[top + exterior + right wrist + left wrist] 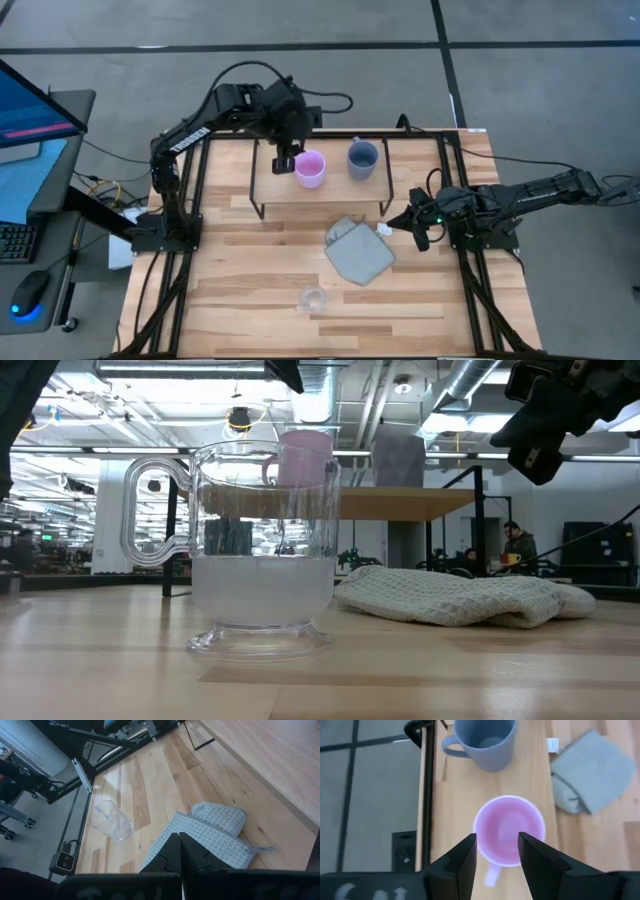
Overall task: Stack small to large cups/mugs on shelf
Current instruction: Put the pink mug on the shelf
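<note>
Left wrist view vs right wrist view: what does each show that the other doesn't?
Only the left wrist view: the pink mug and the blue-grey mug on the shelf, with the left gripper open above the pink mug's handle side. Only the right wrist view: the clear glass cup on the table, beyond the shut right gripper. Both: the grey-green cloth.

Two mugs upright on shelf
</note>
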### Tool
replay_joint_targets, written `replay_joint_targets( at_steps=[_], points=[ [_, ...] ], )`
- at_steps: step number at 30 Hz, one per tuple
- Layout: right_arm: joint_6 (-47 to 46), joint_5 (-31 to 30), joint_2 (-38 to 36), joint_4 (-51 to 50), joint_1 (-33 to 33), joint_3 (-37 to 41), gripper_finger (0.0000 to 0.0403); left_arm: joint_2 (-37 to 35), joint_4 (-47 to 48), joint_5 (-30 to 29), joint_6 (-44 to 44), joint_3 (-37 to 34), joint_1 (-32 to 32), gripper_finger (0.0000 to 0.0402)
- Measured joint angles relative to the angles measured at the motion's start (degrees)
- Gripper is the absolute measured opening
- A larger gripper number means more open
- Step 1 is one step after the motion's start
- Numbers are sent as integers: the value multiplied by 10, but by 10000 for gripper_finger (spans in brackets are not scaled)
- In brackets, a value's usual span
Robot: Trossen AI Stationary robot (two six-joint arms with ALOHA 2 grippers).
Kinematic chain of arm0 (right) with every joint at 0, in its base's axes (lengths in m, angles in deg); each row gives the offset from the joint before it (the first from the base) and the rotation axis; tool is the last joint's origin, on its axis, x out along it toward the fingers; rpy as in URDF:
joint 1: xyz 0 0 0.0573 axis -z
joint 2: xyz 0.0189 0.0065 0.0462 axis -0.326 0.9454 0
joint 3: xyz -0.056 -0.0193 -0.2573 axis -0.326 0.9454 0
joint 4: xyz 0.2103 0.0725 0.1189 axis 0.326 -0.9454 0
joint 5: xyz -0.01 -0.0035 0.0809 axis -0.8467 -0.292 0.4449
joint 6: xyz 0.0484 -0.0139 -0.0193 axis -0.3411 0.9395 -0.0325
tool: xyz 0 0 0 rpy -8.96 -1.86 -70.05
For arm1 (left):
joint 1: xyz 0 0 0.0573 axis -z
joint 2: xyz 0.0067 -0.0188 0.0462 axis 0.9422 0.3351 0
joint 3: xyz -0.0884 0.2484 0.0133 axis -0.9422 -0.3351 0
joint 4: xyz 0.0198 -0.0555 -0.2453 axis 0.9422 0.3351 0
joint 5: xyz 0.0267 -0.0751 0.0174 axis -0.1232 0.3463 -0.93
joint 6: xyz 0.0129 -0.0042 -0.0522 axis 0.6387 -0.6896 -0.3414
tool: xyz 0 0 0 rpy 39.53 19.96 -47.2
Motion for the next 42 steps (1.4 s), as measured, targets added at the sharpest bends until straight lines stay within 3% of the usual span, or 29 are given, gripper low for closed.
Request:
replay_joint_targets(
  at_steps=[12,20,23,26,36,42],
  points=[
    [5,0,0,0,0,0,10,-29,18,103,-39,0,6,138],
    [6,0,0,0,0,0,10,-111,-10,92,-57,-3,-15,138],
    [6,0,0,0,0,0,10,-152,-15,75,-68,-33,-29,138],
    [6,-1,0,0,0,0,10,-205,-66,71,-82,-113,-41,138],
    [31,-2,0,27,2,0,10,-419,-384,62,-142,-507,-68,138],
    [34,-6,0,33,4,0,10,-482,-501,52,-237,-681,-61,138]
  ],
)
